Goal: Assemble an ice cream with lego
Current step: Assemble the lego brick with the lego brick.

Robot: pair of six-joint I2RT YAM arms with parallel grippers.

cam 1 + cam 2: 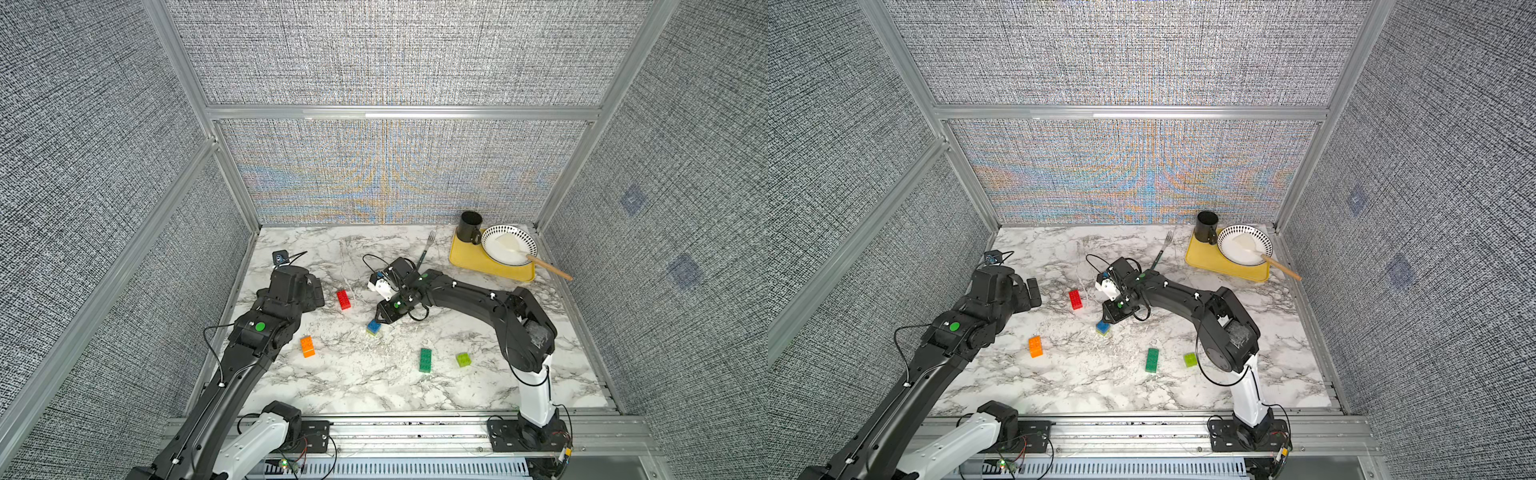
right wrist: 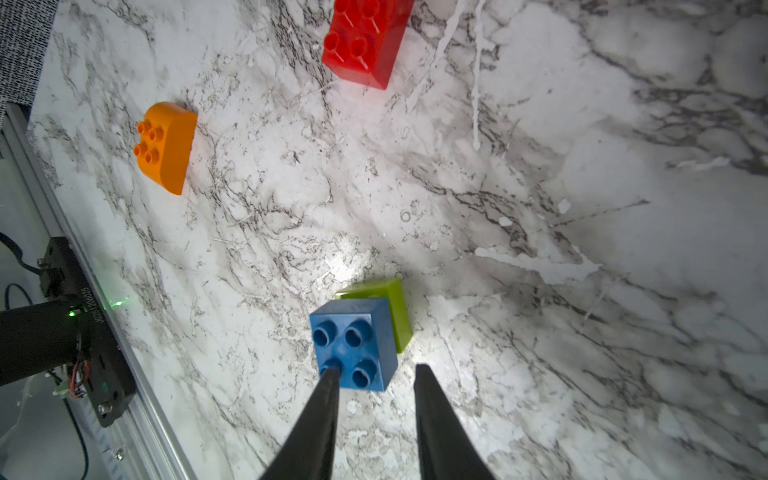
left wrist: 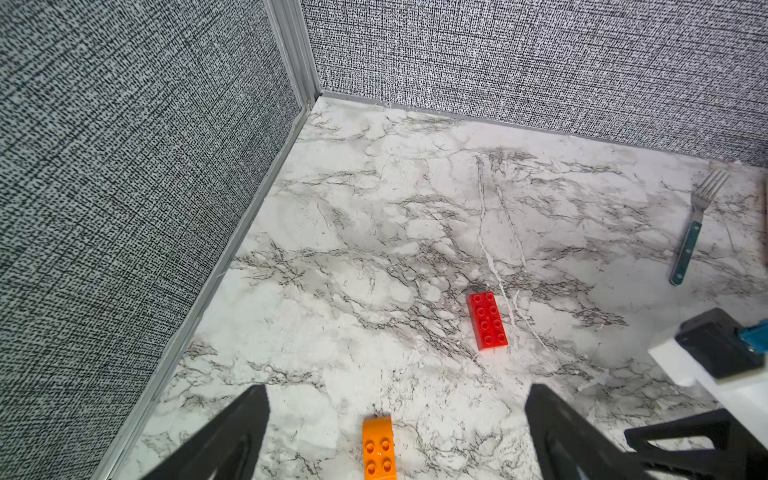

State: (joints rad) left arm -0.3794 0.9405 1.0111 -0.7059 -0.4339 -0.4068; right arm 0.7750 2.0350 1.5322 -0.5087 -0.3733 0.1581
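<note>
The lego lies loose on the marble table: a red brick [image 1: 343, 299], an orange rounded brick [image 1: 307, 346], a dark green brick [image 1: 425, 360] and a lime brick [image 1: 463, 359]. A blue brick [image 2: 353, 332] sits on a second lime brick [image 2: 397, 307] mid-table. My right gripper [image 2: 376, 368] is at the blue brick's near edge, jaws drawn in to about a brick's width with only marble between them. One fingertip [image 2: 330, 374] overlaps a stud. My left gripper [image 3: 397, 388] hovers wide open and empty above the orange brick [image 3: 378, 449]. No assembled ice cream shows.
A yellow tray [image 1: 469, 259] at the back right carries a black mug [image 1: 469, 227] and a patterned bowl [image 1: 494, 232] with a wooden-handled spatula [image 1: 548, 268]. A fork [image 1: 427, 247] lies beside the tray. Fabric walls enclose three sides of the table.
</note>
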